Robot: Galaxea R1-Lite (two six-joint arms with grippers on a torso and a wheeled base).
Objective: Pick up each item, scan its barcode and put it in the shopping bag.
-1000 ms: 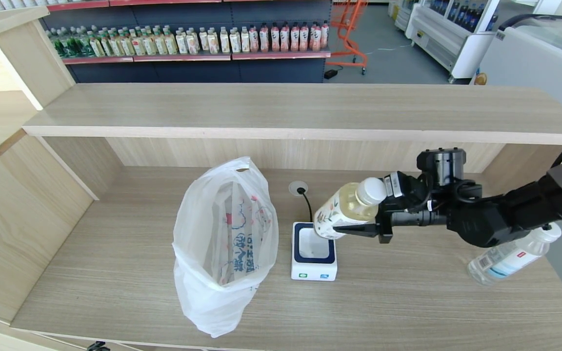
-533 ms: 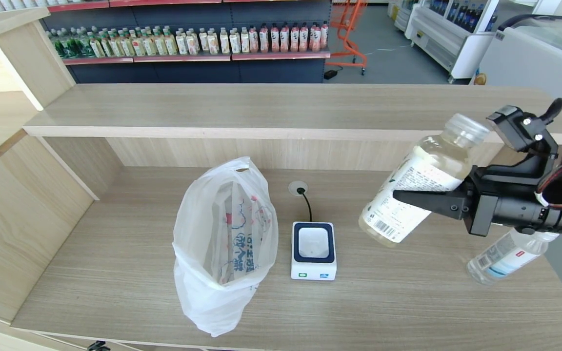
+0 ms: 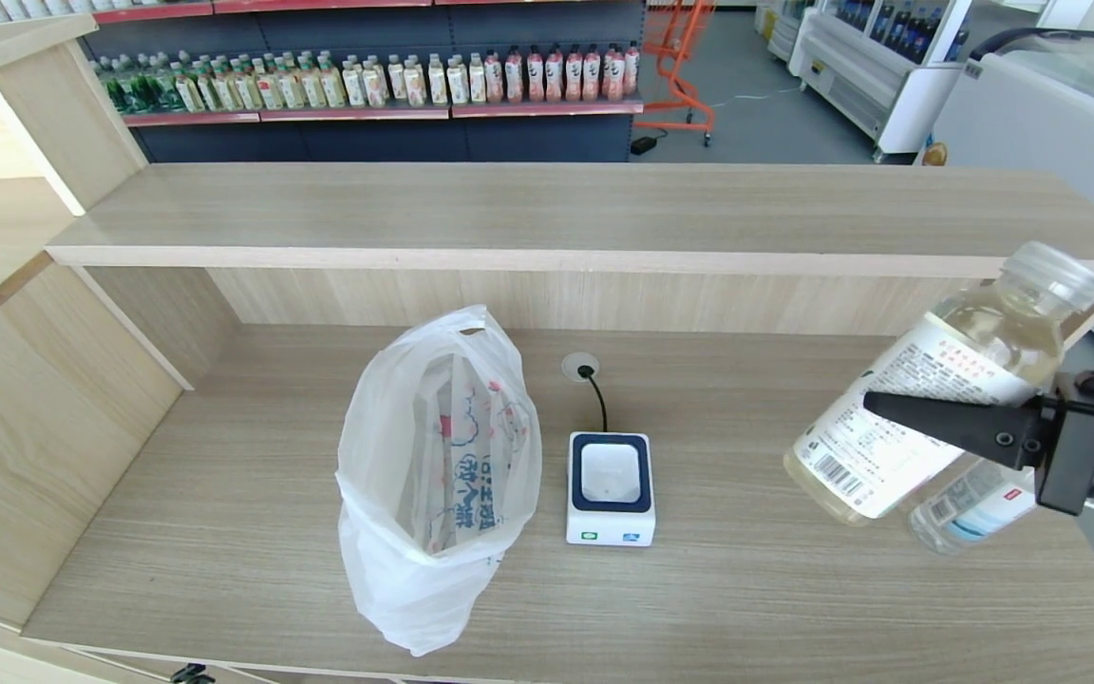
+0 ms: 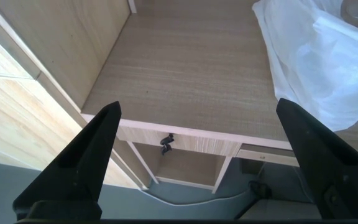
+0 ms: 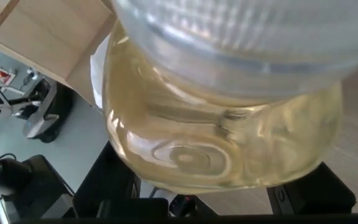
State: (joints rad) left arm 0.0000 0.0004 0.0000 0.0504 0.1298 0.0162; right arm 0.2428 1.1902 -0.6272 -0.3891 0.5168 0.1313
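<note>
Pulling away from the scanner (image 3: 611, 484) toward the counter's right end, the right gripper (image 3: 900, 404) clenches the tea bottle (image 3: 889, 451) aloft; scan probably done, yet the shopping bag (image 3: 433, 475) lies opposite.

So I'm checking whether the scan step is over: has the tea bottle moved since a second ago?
Yes. The tea bottle was right over the scanner; now it is well off to the robot's right of it and looks nearer the head camera.

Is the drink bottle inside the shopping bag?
No, the right hand holds the drink bottle in the air, well right of the shopping bag.
</note>
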